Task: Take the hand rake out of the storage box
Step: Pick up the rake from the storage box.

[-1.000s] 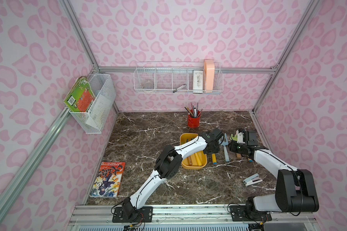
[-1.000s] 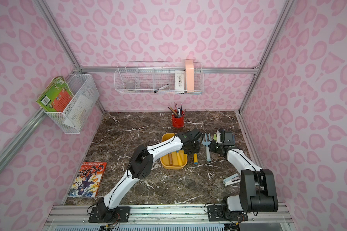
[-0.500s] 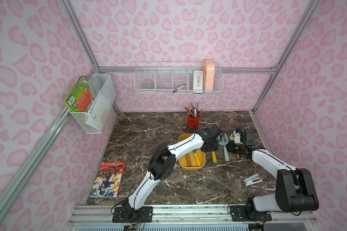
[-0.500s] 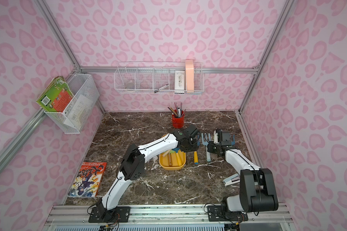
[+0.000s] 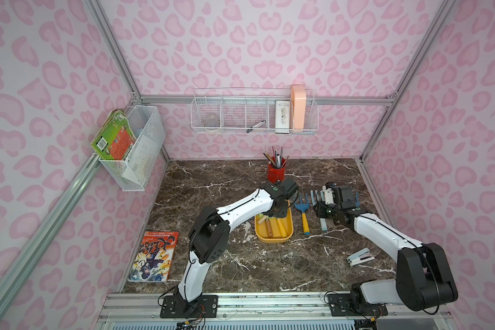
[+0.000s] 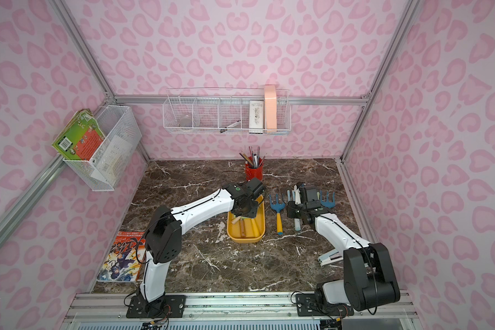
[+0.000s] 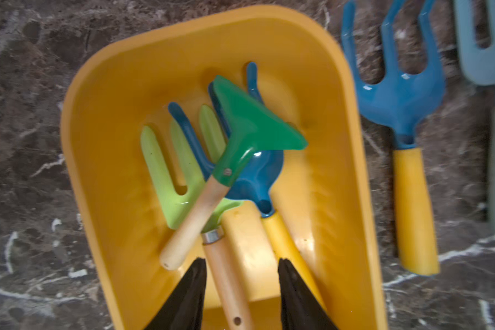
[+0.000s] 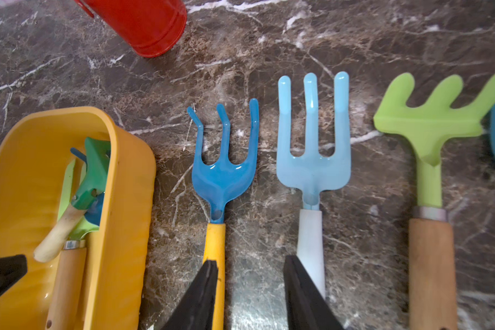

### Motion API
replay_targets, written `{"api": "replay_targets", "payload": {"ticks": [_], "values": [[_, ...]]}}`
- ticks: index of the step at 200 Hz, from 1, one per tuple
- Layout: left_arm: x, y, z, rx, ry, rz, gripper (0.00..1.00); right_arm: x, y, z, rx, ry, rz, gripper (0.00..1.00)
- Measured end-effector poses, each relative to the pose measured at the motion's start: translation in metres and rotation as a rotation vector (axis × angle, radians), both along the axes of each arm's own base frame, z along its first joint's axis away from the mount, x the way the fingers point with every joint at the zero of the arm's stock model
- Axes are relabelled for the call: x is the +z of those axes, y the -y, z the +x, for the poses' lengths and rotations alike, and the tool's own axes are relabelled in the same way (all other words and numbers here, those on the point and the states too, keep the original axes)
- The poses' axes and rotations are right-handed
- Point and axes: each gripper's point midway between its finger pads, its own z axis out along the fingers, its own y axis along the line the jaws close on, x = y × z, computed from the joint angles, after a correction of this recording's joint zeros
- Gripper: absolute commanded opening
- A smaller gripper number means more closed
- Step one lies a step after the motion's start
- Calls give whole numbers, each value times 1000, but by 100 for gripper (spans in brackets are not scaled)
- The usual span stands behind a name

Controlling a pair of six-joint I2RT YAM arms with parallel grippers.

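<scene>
While left gripper and right gripper are gaping empty, the probably light, rigid hand rake is offering its wooden handle.

Table layout
Mid-table: box; inside, rake lies across two forks. Right of box: row of tools side by side. Behind box: cup. Front right: stapler; front left: book. Back wall: basket; left wall: another
</scene>
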Motion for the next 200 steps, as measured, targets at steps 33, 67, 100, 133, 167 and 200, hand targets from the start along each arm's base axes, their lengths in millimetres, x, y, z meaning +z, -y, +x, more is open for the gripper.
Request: {"api": "replay_targets", "payload": {"ticks": [33, 67, 100, 133, 167, 200], "values": [[-7, -15, 8, -76, 18, 102, 55, -4, -17, 0, 27, -16, -4, 41], [-28, -19, 15, -123, -18, 144, 55, -9, -25, 0, 41, -30, -4, 41], [-43, -21, 18, -141, -43, 170, 52, -8, -26, 4, 37, -27, -7, 41], [-55, -28, 24, -145, -64, 182, 45, -8, -27, 4, 38, -28, -7, 41], [-61, -29, 27, -162, -70, 178, 29, -8, -27, 3, 39, -27, -7, 41], [-61, -26, 26, -188, -71, 166, 18, -8, -25, 0, 37, -25, -8, 40]]}}
